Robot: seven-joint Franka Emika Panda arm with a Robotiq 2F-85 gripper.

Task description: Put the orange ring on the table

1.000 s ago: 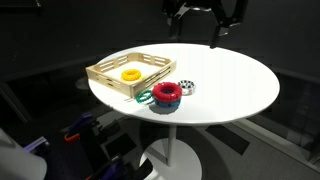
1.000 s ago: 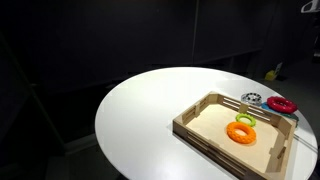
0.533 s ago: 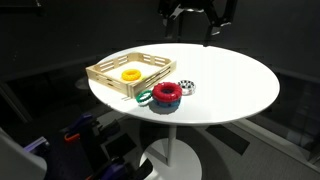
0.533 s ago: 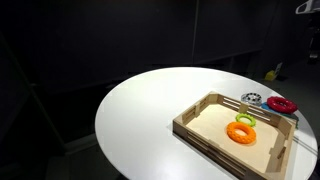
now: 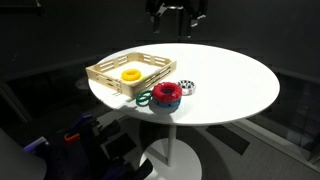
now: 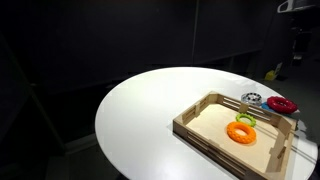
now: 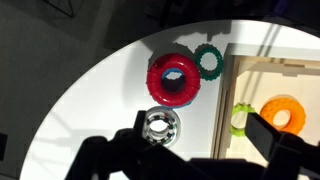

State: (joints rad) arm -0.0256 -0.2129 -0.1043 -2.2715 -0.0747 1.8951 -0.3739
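While the gripper [image 5: 172, 18] hangs high above the table [image 5: 235, 85], its fingers stand wide apart and hold nothing. The orange ring [image 5: 131, 74] lies flat inside the wooden tray [image 5: 103, 72], near a small light green ring [image 7: 241, 120]. The red ring [image 5: 167, 93] rests on a blue ring just outside the tray.

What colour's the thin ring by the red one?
Thin ring: green, clearest in wrist view.

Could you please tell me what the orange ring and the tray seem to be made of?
The orange ring looks like moulded plastic, given its uniform bright colour and faint sheen. The tray appears to be light, unfinished wood, with pale, matte, slatted walls.
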